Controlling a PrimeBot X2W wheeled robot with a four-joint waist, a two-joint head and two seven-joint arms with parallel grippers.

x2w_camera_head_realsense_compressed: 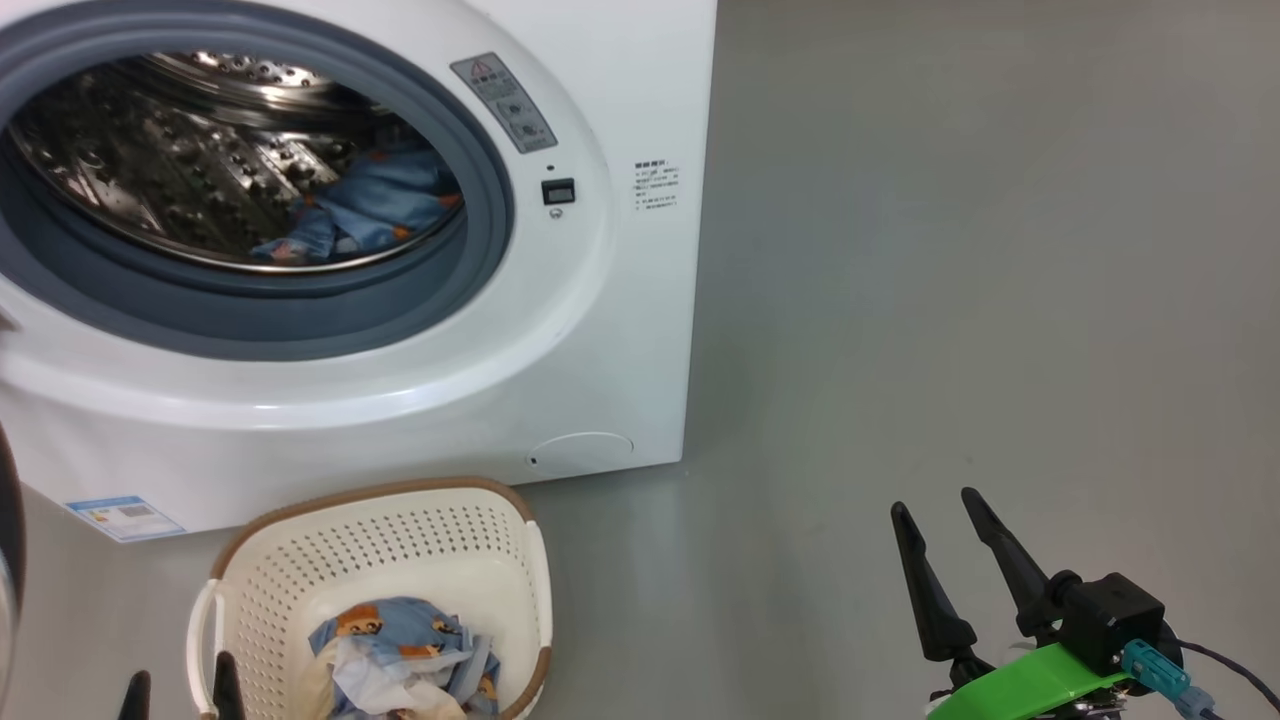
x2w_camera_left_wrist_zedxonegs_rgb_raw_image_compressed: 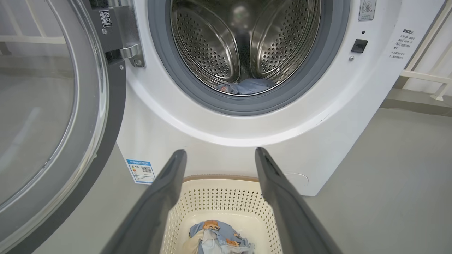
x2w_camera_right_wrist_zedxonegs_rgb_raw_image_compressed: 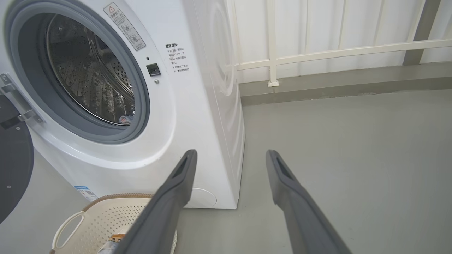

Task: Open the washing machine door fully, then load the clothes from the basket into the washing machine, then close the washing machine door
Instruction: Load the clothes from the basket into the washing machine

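The washing machine (x2w_camera_head_realsense_compressed: pixel 600 330) stands at the upper left with its steel drum exposed. The washing machine door (x2w_camera_left_wrist_zedxonegs_rgb_raw_image_compressed: pixel 114 116) is swung wide open to the left. Some blue clothes (x2w_camera_head_realsense_compressed: pixel 370 210) lie inside the drum. The basket (x2w_camera_head_realsense_compressed: pixel 400 530) sits on the floor just before the machine, and more clothes (x2w_camera_head_realsense_compressed: pixel 400 660), blue, white and cream, lie crumpled in its bottom. My left gripper (x2w_camera_left_wrist_zedxonegs_rgb_raw_image_compressed: pixel 219 151) hovers open above the basket (x2w_camera_left_wrist_zedxonegs_rgb_raw_image_compressed: pixel 219 197), holding nothing. Off to the right, my right gripper (x2w_camera_head_realsense_compressed: pixel 935 503) is open and empty over bare floor, well clear of the basket (x2w_camera_right_wrist_zedxonegs_rgb_raw_image_compressed: pixel 106 218).
Grey floor (x2w_camera_head_realsense_compressed: pixel 950 300) stretches to the right of the machine. A white railing (x2w_camera_right_wrist_zedxonegs_rgb_raw_image_compressed: pixel 335 53) and a wall run behind it. The open door's edge (x2w_camera_head_realsense_compressed: pixel 8 560) stands at the far left, close to the basket's left handle.
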